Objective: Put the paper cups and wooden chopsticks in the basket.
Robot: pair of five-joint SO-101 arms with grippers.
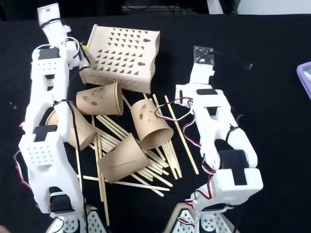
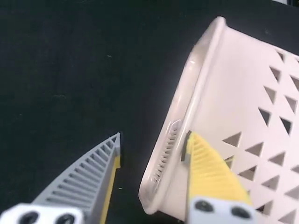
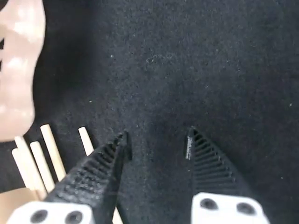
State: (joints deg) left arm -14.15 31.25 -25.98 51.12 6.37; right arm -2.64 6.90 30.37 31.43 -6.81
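- Closest to the arm bases, one paper cup (image 1: pixel 121 159) lies on its side on a loose fan of chopsticks (image 1: pixel 163 158). Most sticks run with their long axis from 11 o'clock to 5 o'clock in the high view.
- Just beyond it a second cup (image 1: pixel 151 124) lies tipped over. A third cup (image 1: pixel 77 130) is half hidden under the left arm at 9 o'clock from it, and a fourth cup (image 1: pixel 99 99) lies close beside the basket.
- The right gripper (image 3: pixel 156 137) hangs over bare black table (image 1: pixel 262 121) with its jaws well apart and nothing between them. The far stick ends (image 3: pixel 51 149) sit just beside one jaw, so this arm is the nearer one to the chopsticks. The sticks lie at about 8 o'clock from it in the high view (image 1: pixel 181 96).
- Farthest out, the left gripper (image 2: pixel 152 140) is spread wide and straddles the edge of the basket's base. The yellow jaw is on the basket side and the grey one is over the table, and neither is clamped.
- The basket (image 1: pixel 121 58) seems to lie on its side, patterned wall up and rim towards 3 o'clock. Nothing is in it, and it probably has to be stood upright before anything goes in.
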